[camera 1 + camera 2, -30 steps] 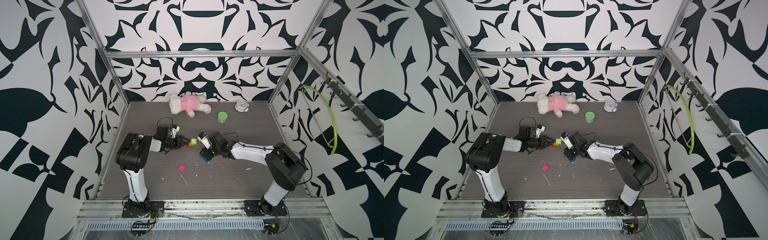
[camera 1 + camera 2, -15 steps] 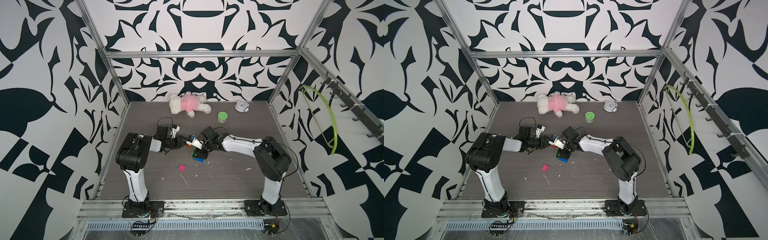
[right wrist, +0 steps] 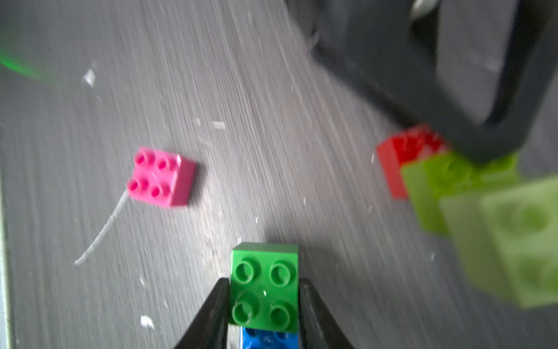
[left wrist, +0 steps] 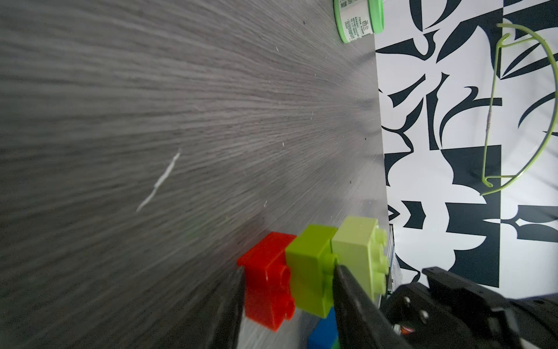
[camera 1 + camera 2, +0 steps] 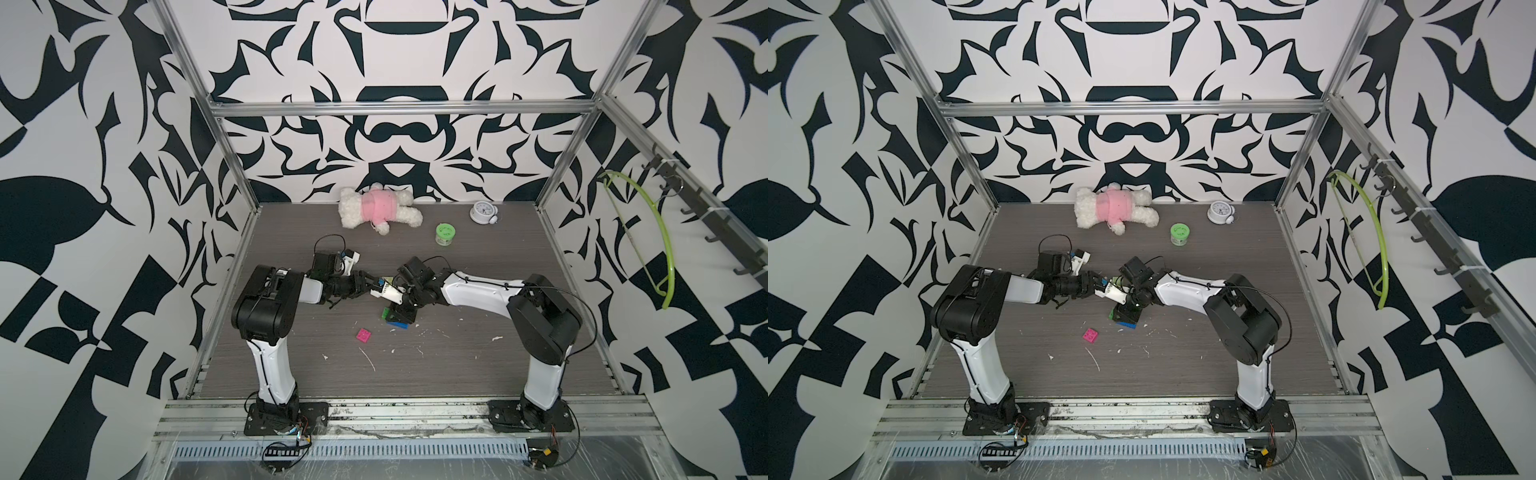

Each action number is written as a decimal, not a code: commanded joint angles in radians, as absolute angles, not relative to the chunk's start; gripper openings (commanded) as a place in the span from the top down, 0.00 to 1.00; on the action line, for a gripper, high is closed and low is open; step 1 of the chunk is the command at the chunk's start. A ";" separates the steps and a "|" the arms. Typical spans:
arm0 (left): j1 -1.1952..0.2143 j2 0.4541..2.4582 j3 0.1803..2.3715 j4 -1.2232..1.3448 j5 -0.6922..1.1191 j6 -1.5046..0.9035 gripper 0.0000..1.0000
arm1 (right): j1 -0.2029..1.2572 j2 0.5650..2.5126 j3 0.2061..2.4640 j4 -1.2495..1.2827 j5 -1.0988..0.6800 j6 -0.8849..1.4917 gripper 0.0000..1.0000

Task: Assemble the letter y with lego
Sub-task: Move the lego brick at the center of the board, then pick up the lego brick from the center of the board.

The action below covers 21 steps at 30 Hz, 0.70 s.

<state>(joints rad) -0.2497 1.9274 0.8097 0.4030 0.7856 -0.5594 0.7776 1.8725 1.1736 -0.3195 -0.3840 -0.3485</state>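
The right gripper [image 3: 263, 287], jaws flanking the green brick [image 3: 264, 269] on the blue bar [image 3: 268, 340] with grip I cannot tell, has come just beside the left gripper [image 5: 374, 286], closed on the 3-brick stem [image 4: 311, 266], so joining seems next

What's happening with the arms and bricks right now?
The left end effector is shut on a joined stack: red brick, lime brick and pale yellow-green brick. The right end effector has its jaws along both sides of the green brick, which sits on the blue bar; a firm grip cannot be confirmed. The pink brick lies loose on the table, not yet attached.
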 commanded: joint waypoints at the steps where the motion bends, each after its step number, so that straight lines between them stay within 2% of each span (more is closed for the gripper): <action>1: -0.250 2.005 0.760 0.172 0.614 -0.532 0.49 | 0.784 1.834 1.145 -0.424 -0.346 -0.349 0.51; 3: -0.250 2.004 0.760 0.172 0.614 -0.532 0.49 | 0.786 1.801 1.145 -0.405 -0.356 -0.340 0.44; 8: -0.250 2.001 0.759 0.172 0.614 -0.532 0.49 | 0.796 1.730 1.148 -0.375 -0.310 -0.295 0.38; 12: -0.250 2.001 0.759 0.172 0.614 -0.532 0.49 | 0.833 1.654 1.144 -0.379 -0.175 -0.215 0.40; 16: -0.250 2.005 0.761 0.171 0.612 -0.534 0.49 | 0.887 1.610 1.140 -0.372 -0.041 0.089 0.45; 18: -0.250 2.006 0.761 0.169 0.612 -0.535 0.49 | 0.941 1.607 1.116 -0.346 0.008 0.226 0.47; 21: -0.250 2.004 0.759 0.170 0.612 -0.535 0.49 | 1.051 1.629 1.093 -0.294 0.085 0.305 0.49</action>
